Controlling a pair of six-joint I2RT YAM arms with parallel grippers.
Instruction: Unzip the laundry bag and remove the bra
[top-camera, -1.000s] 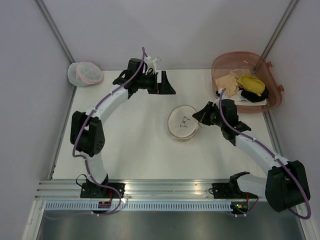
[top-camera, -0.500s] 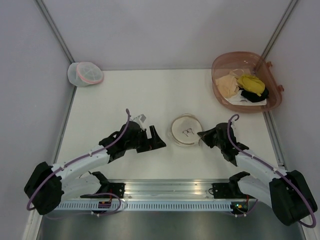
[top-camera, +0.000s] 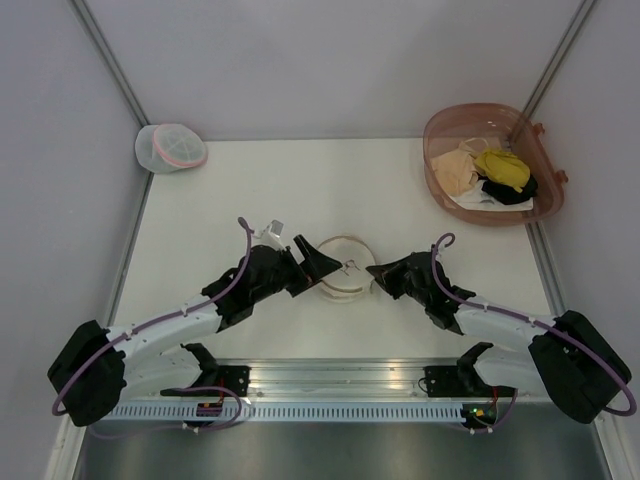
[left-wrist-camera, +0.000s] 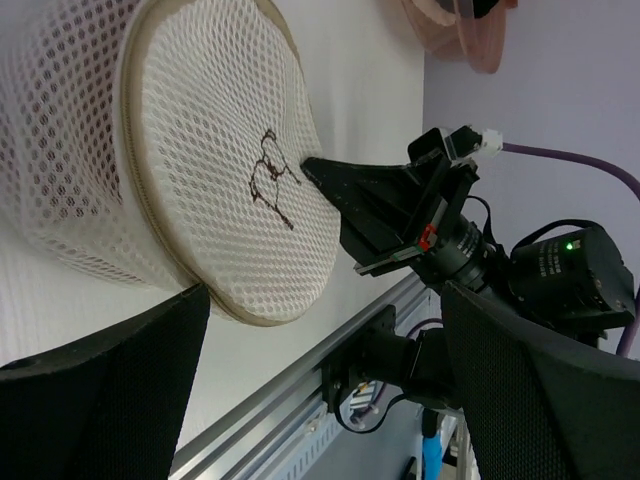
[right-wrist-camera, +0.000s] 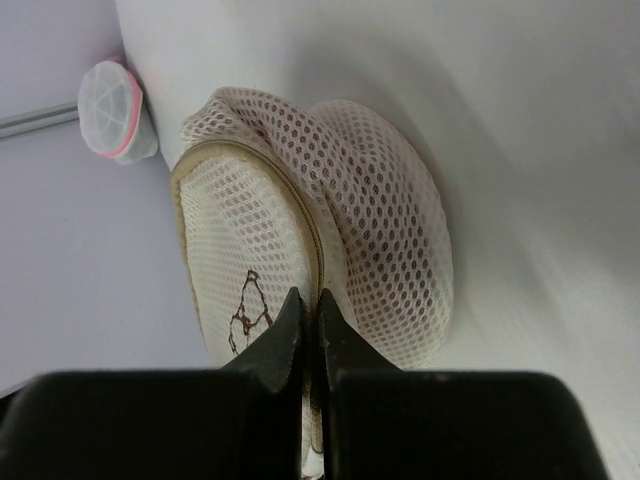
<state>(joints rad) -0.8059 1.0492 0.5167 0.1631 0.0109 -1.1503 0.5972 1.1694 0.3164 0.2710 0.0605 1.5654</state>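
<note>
**Two grippers meet at the laundry bag**

The laundry bag (top-camera: 342, 270) sits on the white table (top-camera: 250, 190), in the middle and close to the near edge. It is round and made of cream net. A small dark bra drawing is on its face.

The left gripper (top-camera: 318, 258) is at the left side of the bag. Its two fingers (left-wrist-camera: 110, 390) are spread wide apart, and the bag is just in front of them. I cannot tell if they touch it.

The right gripper (right-wrist-camera: 308, 300) is at the right side of the bag. Its fingers are pressed together, with the tips right at the tan rim. I cannot tell if they pinch anything.

A whiter bag (top-camera: 170, 147) with a pink band lies in the far left corner. A pink basket (top-camera: 432, 150) at the far right holds a yellow garment (top-camera: 503, 167) and a beige garment (top-camera: 455, 168).
</note>
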